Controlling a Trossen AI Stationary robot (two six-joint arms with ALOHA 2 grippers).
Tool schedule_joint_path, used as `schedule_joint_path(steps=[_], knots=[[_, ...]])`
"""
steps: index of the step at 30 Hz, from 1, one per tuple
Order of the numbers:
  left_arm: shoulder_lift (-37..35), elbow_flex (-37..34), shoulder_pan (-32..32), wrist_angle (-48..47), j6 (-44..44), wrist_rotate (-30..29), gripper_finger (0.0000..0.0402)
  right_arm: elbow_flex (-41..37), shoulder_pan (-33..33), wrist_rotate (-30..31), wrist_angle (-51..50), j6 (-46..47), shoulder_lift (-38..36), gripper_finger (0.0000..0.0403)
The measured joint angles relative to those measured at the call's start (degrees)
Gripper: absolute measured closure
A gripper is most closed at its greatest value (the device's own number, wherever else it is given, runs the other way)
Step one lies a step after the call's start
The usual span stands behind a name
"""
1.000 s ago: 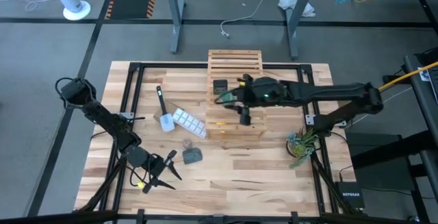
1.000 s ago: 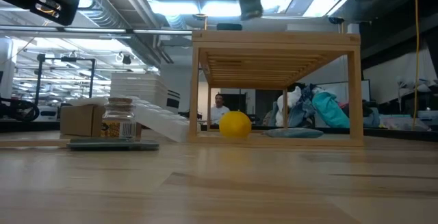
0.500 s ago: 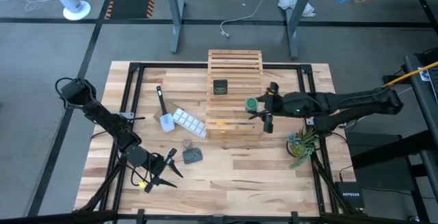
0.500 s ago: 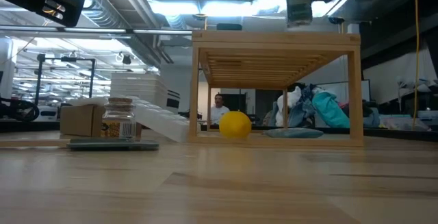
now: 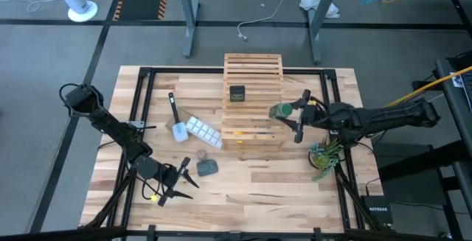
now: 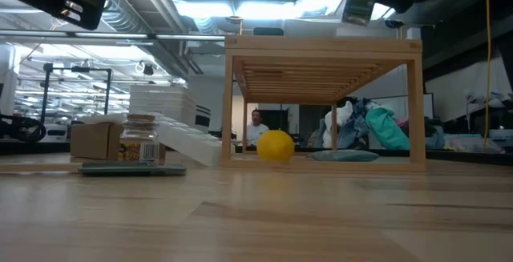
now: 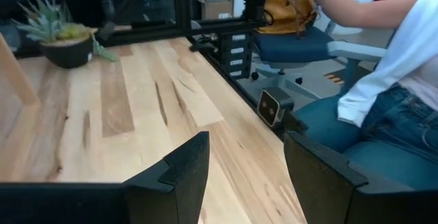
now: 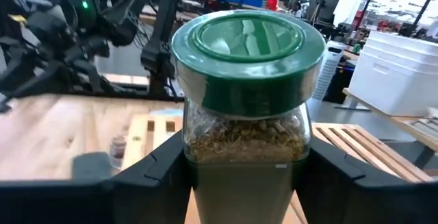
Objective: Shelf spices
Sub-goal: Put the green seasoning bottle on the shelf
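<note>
So the green jar (image 8: 245,101) is being held between the fingers of the right gripper (image 5: 286,113), clamped at its glass sides with the green lid sticking up clear of them. In the high view it is being carried just at the right edge of the shelf (image 5: 253,71), above the rack rather than resting on it. The dark black-topped jar (image 5: 237,93) is already sitting on the shelf's top slats, near the middle. The tiny clear jar (image 5: 200,155) is being left on the tabletop (image 5: 258,189) in front of the rack, just beside the dark grey-green pad (image 5: 208,167), with the white ice-cube tray (image 5: 202,130) lying near it. Over at the front-left of the table the left gripper (image 5: 179,176) is being kept raised with its fingers spread apart and nothing between them. A potted plant (image 5: 323,155) is standing by the right edge.
</note>
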Motion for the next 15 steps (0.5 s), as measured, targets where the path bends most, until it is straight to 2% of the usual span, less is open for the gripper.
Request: schedule_joint_path(steps=[5, 15], knots=[[0.0, 0.0, 0.0, 2.35, 2.91, -0.23, 0.0219, 0.02, -4.5, -1.0, 1.95, -1.06, 1.13, 0.0199], [0.0, 0.0, 0.0, 2.02, 3.76, -0.23, 0.0219, 0.02, -18.15, -16.09, 2.63, 2.36, 4.25, 0.0199]])
